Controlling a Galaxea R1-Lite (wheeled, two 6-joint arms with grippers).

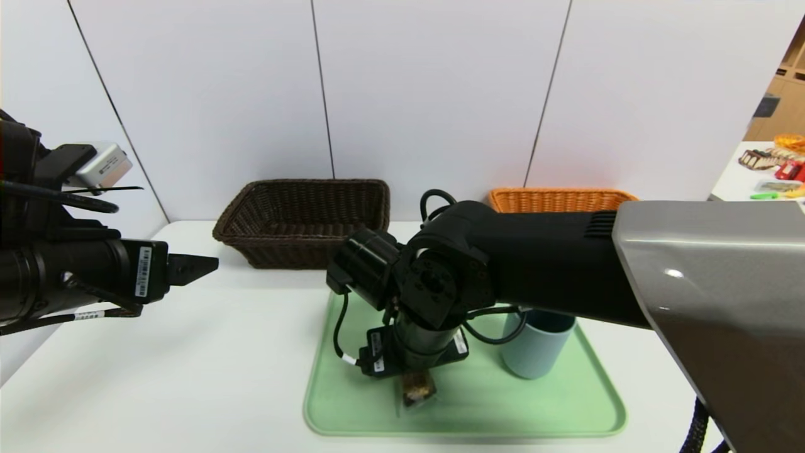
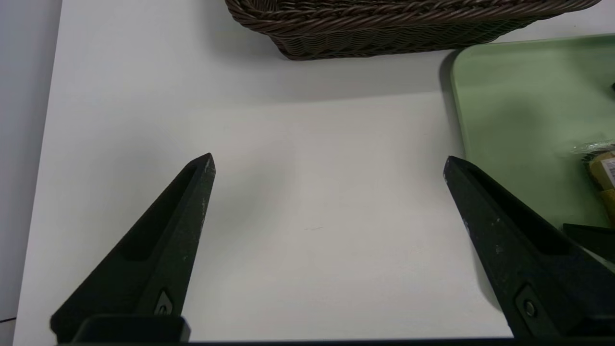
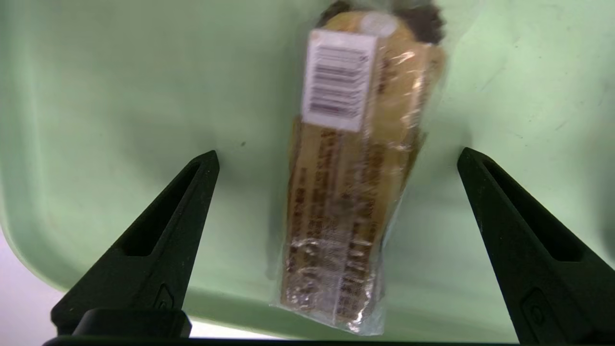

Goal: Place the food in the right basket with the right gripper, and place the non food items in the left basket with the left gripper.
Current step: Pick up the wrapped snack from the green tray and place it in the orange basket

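The food (image 3: pixel 346 192), a long brown bar in clear wrap with a white label at one end, lies on the green tray (image 3: pixel 96 96) near its front edge. My right gripper (image 3: pixel 337 154) hangs open just above it, one finger on each side, touching nothing. In the head view the food (image 1: pixel 418 389) pokes out from under the right wrist. A blue-grey cup (image 1: pixel 538 349) stands upright on the tray, partly behind the right arm. My left gripper (image 1: pixel 201 267) is open and empty over bare table. The dark brown left basket (image 1: pixel 302 220) and orange right basket (image 1: pixel 560 200) stand at the back.
The green tray (image 1: pixel 566 402) sits at the middle front of the white table (image 1: pixel 188 377). In the left wrist view the left gripper (image 2: pixel 327 159) hovers over the table between the dark basket (image 2: pixel 384 29) and the tray's edge (image 2: pixel 519 120). A side table with clutter (image 1: pixel 773 167) is far right.
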